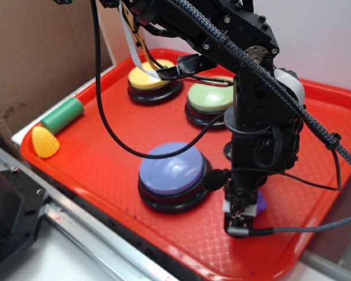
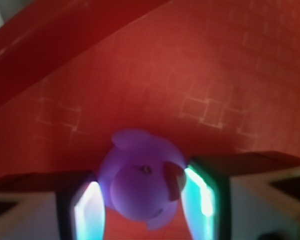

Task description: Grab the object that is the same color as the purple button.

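Purple rubber, by its look: we judge the duck (image 2: 140,182) light, soft and a little springy, best taken across its rounded body. It sits on the red tray (image 1: 105,149) at 3 o'clock of the purple button (image 1: 171,170), between the end effector (image 2: 146,202) fingers, which flank it closely; we cannot confirm contact. We find no legible writing.
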Controlling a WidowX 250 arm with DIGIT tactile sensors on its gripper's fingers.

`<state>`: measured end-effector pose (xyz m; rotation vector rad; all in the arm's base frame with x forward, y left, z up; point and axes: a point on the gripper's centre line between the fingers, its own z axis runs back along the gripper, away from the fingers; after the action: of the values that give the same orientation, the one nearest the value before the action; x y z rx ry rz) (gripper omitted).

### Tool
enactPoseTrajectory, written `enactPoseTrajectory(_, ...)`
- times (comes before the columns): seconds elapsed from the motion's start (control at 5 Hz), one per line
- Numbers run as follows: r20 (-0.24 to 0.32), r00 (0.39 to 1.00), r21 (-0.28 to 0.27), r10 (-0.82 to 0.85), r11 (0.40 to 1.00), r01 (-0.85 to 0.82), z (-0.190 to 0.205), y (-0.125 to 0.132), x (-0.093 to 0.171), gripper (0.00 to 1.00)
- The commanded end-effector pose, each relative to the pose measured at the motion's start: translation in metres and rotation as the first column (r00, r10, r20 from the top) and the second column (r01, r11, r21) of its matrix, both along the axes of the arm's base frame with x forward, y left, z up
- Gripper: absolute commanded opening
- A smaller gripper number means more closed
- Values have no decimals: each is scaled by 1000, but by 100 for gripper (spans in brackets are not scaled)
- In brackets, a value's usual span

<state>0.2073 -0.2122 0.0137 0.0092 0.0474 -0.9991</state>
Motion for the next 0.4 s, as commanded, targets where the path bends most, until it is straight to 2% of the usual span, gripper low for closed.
enactPoseTrajectory(0.0,-8,927,-89,375,923,-374,78,39,15,0)
enactPoseTrajectory(0.2,-31,832,-128,555,823,-554,117,76,21,0)
